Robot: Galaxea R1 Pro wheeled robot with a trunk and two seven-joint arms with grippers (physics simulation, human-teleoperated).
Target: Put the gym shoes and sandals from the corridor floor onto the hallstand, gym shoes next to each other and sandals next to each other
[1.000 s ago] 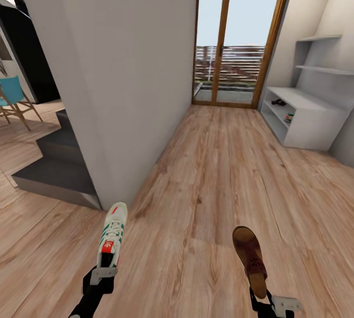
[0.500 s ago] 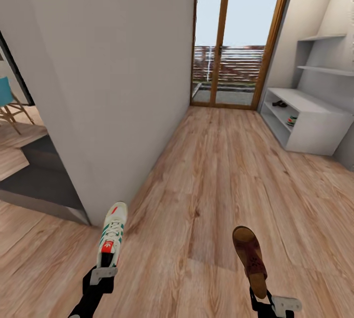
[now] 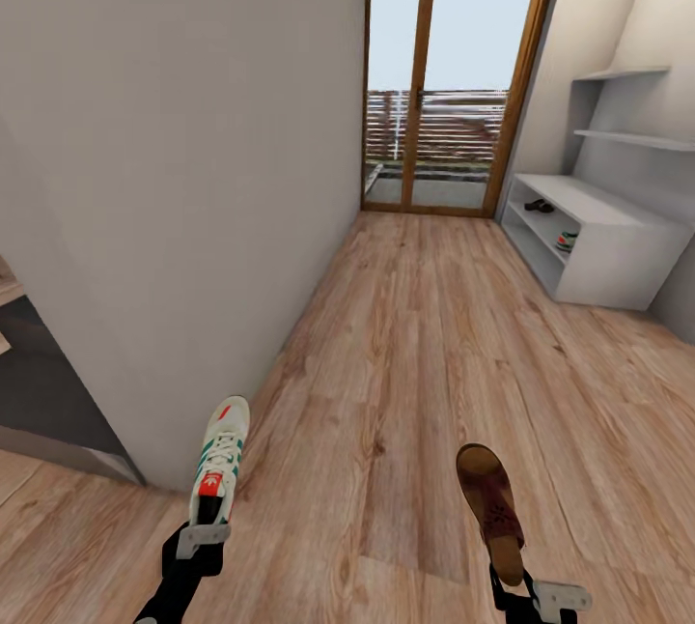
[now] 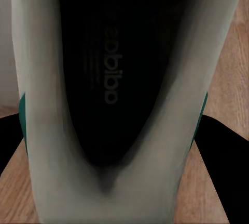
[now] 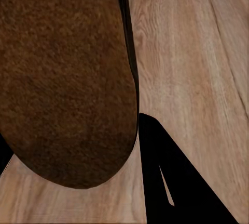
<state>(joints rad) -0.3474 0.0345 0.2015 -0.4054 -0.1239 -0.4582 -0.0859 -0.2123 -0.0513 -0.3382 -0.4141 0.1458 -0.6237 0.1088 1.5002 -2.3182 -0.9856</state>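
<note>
left end effector [image 3: 201, 539] grips a gym shoe [image 3: 219, 461] at lower left; right end effector [image 3: 529, 595] grips a sandal [image 3: 490, 502] at lower right; hallstand [image 3: 606, 247] stands at right.

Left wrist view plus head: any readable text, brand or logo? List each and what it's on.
"adidas" on the dark insole of the gym shoe held in the left gripper, lettering dim and seen mirrored or upside down in the left wrist view.
Red tongue patch on that shoe in the head view: a white mark, too small to read.
Sandal in the right gripper: no text visible.
</note>
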